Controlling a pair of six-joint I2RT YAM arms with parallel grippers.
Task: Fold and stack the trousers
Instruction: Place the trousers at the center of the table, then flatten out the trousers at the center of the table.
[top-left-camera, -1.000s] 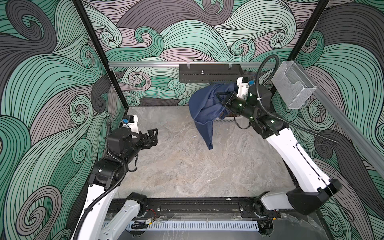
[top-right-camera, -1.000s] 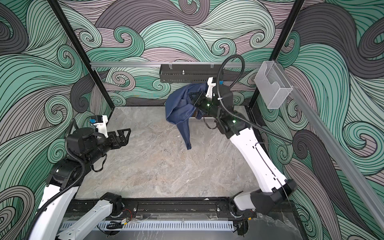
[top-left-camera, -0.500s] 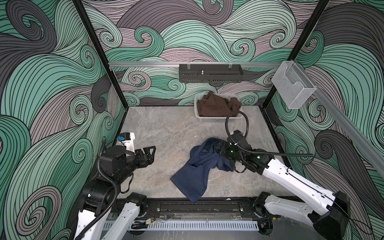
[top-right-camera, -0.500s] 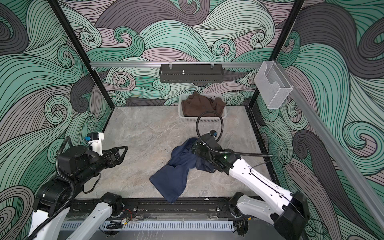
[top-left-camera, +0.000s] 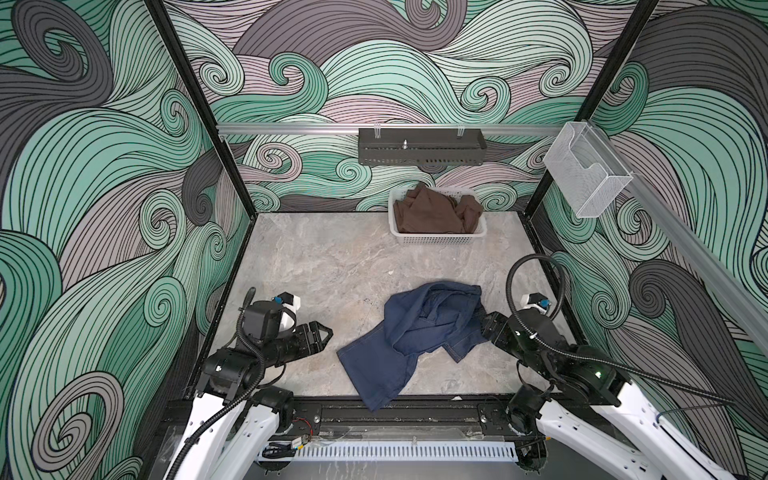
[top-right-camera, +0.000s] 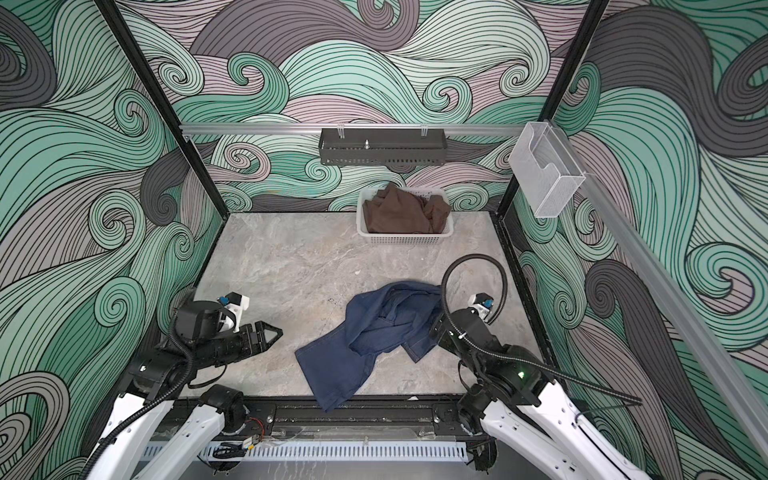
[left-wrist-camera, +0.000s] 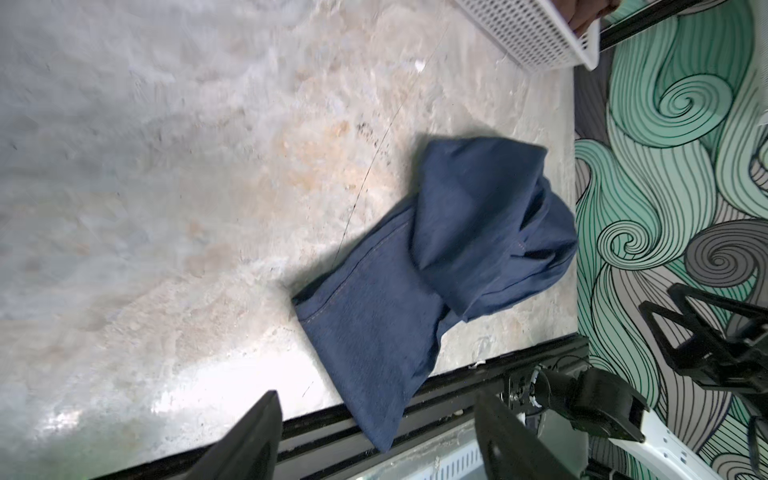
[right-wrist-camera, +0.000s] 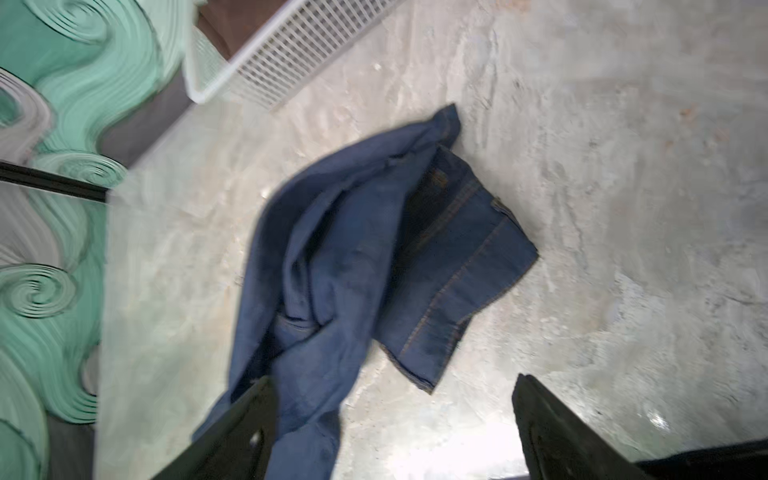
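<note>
The crumpled dark blue denim trousers (top-left-camera: 419, 332) are spread on the grey marbled surface (top-left-camera: 324, 257), toward 5 o'clock of its centre, with one leg overhanging the near edge. The left hand (top-left-camera: 324, 331), at their 9 o'clock, is wide open and empty. The right hand (right-wrist-camera: 395, 380), at their 3 o'clock, is parted, and nothing is gripped.

Jeans (top-left-camera: 419, 332), at your five o'clock: dark blue denim, with tan-orange stitching along the seams and hem.
Tabletop (top-left-camera: 324, 270): pale grey marble veining; you will find tan blotches toward the middle.
Basket (top-left-camera: 436, 240), one o'clock: white, gridded with small holes.
Garment (top-left-camera: 428, 212) in it: plain brown.
Walls (top-left-camera: 104, 166) around you: swirling waves in teal, mint, mauve-grey and charcoal, ruled with thin black lines.
Tray (top-left-camera: 419, 151), twelve o'clock: black, with a row of slots.
Holder (top-left-camera: 586, 174), two o'clock: silver-white metal mesh.
</note>
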